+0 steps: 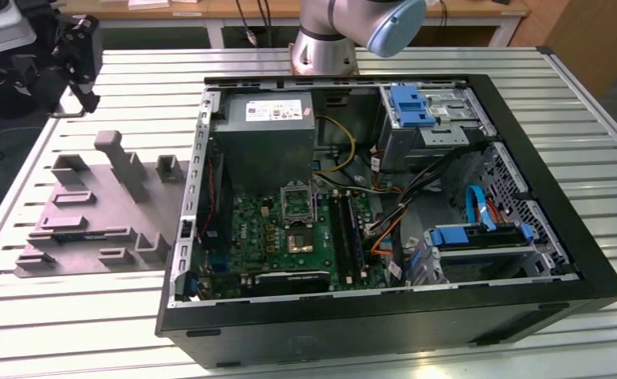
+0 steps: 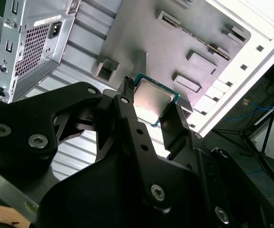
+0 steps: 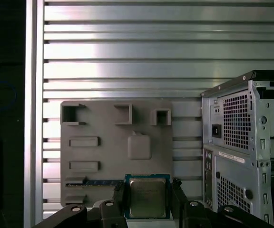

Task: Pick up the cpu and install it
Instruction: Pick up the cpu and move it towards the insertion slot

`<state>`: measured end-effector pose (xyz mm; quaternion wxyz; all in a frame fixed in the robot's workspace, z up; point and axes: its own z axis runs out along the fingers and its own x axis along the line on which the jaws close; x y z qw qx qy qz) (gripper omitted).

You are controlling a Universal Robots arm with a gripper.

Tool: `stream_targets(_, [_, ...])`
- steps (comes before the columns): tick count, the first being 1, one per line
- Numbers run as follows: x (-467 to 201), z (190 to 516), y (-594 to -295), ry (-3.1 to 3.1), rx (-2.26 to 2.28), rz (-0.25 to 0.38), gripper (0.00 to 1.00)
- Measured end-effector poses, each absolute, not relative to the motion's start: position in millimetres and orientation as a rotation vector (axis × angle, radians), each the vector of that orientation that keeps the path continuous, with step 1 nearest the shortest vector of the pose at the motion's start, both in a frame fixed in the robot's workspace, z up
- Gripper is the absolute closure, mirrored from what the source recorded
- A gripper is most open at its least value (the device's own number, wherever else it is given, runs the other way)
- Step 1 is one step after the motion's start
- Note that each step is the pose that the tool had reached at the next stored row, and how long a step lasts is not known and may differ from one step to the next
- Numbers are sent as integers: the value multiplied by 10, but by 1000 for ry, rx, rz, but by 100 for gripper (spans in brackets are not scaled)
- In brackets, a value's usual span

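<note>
The arm [image 1: 327, 39] reaches in at the exterior view's top left; the gripper [image 3: 148, 202] pinches the cpu [image 3: 148, 194] between black fingers [image 3: 177, 197].

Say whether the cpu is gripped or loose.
Gripped: in both wrist views the gripper clamps the cpu by two opposite edges.

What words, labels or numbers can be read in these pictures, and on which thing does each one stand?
No text can be read.
The cpu, held in the gripper: faint print on its metal top, too blurred to read.
The power supply: a white label, print too small to read.
The back of the case: a pale sticker, too small to read.
</note>
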<state>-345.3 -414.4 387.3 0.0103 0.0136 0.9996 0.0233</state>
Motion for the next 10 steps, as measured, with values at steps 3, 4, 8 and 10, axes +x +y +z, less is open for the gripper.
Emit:
stream_targets(3, [-3430, 3873, -4145, 3120, 42, 73, 53])
stream_targets(4, [-3423, 3873, -4145, 3120, 43, 73, 53])
stream_targets(8, [-3393, 3873, -4146, 3120, 43, 73, 53])
stream_targets(10, [-3377, 3872, -4147, 3120, 43, 73, 53])
